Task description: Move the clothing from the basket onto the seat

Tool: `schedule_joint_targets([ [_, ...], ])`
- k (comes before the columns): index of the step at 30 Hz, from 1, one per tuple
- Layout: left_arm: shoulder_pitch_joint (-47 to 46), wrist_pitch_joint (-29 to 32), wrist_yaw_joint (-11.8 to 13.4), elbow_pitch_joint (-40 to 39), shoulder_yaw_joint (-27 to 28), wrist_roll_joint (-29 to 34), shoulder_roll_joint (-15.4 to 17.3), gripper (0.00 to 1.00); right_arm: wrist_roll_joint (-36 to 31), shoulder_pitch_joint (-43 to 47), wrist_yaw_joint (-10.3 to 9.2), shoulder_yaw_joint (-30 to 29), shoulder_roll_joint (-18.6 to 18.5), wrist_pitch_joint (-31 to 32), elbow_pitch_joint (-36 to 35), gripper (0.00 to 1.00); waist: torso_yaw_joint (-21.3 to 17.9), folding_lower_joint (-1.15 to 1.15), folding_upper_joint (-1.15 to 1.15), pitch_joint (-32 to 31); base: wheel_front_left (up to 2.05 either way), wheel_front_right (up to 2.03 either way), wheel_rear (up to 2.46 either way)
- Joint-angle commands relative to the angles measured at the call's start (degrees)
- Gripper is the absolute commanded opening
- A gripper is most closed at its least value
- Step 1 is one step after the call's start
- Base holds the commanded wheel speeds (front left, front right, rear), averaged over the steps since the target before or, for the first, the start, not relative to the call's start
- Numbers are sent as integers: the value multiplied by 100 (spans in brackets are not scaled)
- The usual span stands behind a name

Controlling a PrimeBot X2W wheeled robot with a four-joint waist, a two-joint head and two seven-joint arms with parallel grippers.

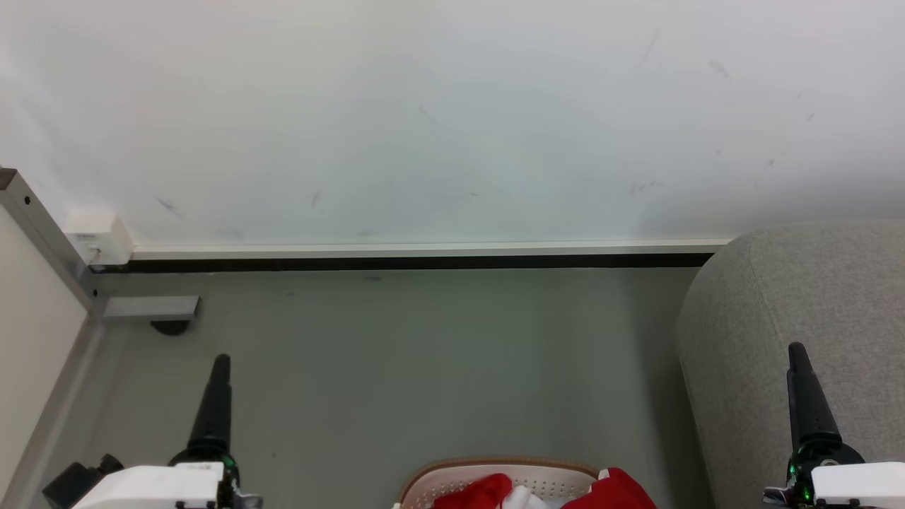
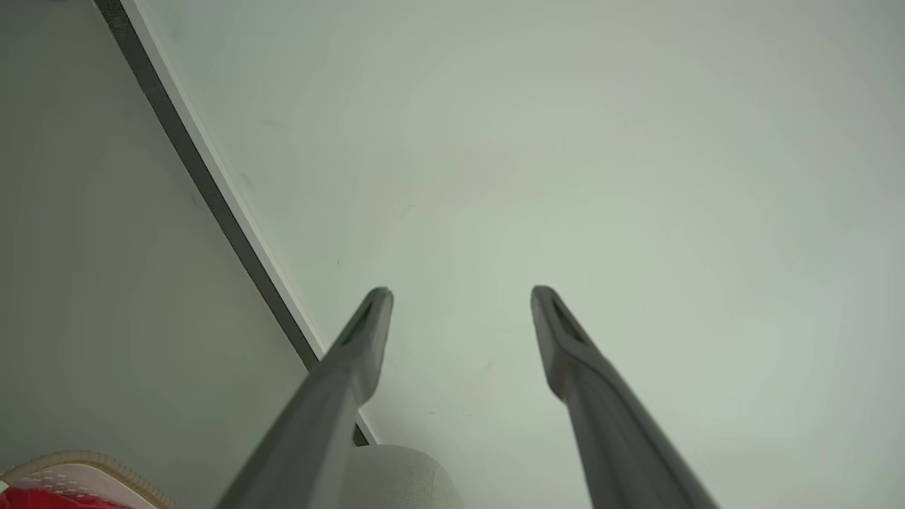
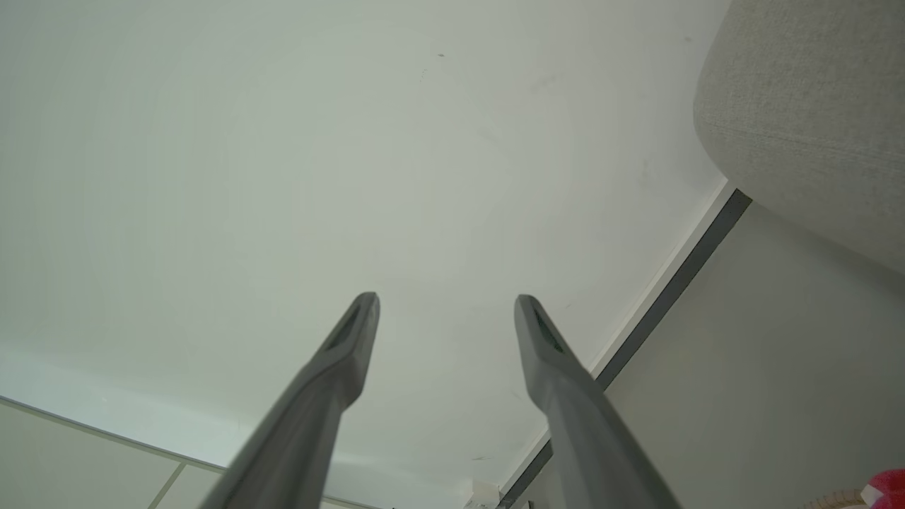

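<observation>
Left claw point(image 2: 459, 291) and right claw point(image 3: 445, 300) are hovering wide and empty, the clothing point(image 1: 619, 489) lying in the basket point(image 1: 495, 463) near the seat point(image 1: 778, 318).

The head view looks forward and down from above the floor point(image 1: 396, 367) toward the wall point(image 1: 452, 106), the basket point(image 1: 495, 468) cut by its bottom edge. Each wrist view, tilted, faces that wall along its own 2 fingers point(image 2: 350, 367). All 3 views share the wall, the skirting strip point(image 1: 424, 263) and the seat point(image 1: 778, 311).
</observation>
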Motion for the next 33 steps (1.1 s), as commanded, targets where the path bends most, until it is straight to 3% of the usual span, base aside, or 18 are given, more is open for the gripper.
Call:
schedule_joint_targets([
  [1,-129,-62,-36,-132,-21,267,42,100,-277,-71,-3,-92,-10,-43,-98,100,-3,0,0,-2,0,0,0],
  [21,-91,-447,-124,-207,-171,3163,52,100,-2896,-51,-5,-290,309,-66,120,100,-59,0,0,-26,0,0,0],
  [33,-65,-656,58,-55,-305,4362,81,100,-4515,-86,-6,-345,484,-84,436,100,-94,0,0,-52,0,0,0],
])
